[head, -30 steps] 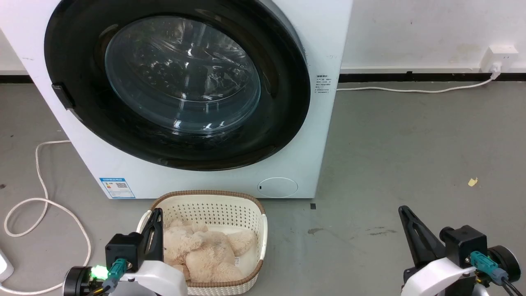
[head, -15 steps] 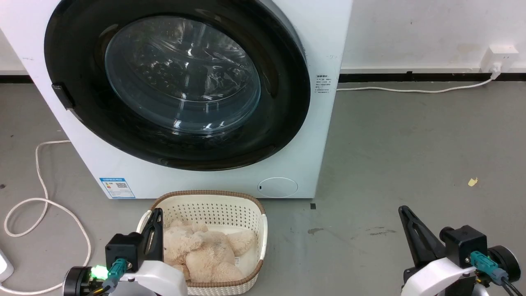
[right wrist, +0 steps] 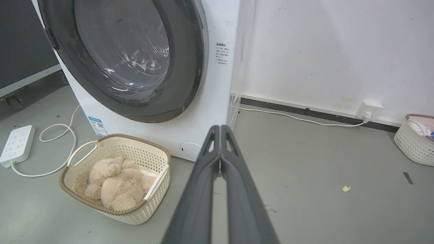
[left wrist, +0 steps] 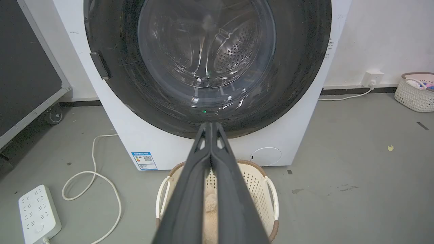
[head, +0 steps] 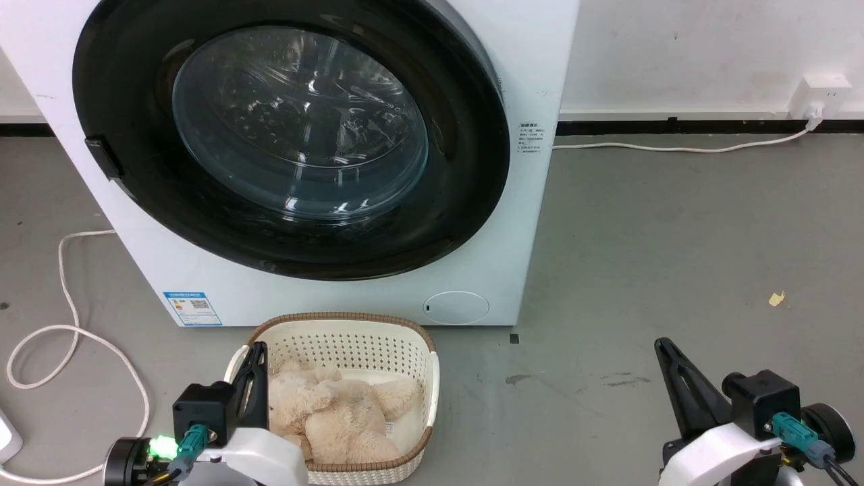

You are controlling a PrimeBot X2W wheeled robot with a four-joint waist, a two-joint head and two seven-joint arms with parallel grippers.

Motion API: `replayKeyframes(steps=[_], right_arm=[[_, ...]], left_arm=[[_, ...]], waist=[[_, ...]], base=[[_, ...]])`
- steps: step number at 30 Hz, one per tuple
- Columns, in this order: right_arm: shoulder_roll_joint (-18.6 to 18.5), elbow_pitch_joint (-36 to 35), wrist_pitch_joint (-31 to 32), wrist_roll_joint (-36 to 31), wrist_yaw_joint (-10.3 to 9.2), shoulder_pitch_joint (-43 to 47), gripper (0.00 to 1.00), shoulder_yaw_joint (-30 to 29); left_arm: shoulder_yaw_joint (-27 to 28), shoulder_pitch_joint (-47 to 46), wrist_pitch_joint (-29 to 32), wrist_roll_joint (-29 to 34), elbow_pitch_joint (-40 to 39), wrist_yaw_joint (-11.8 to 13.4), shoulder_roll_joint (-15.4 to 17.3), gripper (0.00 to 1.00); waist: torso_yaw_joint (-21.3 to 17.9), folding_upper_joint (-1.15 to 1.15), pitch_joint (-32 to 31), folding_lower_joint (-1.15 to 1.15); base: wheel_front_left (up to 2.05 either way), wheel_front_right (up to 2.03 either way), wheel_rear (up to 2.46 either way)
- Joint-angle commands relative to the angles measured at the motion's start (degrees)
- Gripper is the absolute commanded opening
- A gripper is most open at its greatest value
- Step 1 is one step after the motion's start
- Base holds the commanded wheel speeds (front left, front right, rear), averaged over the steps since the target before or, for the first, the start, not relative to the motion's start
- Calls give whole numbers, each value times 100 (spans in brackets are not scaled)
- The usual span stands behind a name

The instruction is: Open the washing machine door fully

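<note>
The big round black-ringed glass door [head: 290, 135] is sitting shut on the white washing machine [head: 533, 67]. The head view is showing one white plastic basket [head: 351, 347]. The wrist views are adding a second basket [right wrist: 412, 142] and one white power strip [left wrist: 37, 211]. The left dark fingers [left wrist: 198, 162] and the right dark fingers [right wrist: 234, 169] are pressing together, empty.

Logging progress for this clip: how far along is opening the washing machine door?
Done: nothing; the washing machine door sits closed, flush against the washing machine. In hand: nothing; the left end effector and right end effector are both shut, short of the door. Left: reach the door, pull it free, swing it fully open.
</note>
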Motion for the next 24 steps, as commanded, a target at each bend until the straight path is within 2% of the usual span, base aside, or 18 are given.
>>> replayKeyframes(steps=[1,24], right_arm=[[0,-1,0,1,0,1,100,1],[-167,-137,-272,163,1,53,100,29]], left_arm=[[-1,1,-1,-3,0,0,0,100],[-196,5,-273,-97,-31,132,0,100]], waist=[[0,0,0,0],[66,0,123,0]], base=[[0,0,0],[0,0,0]])
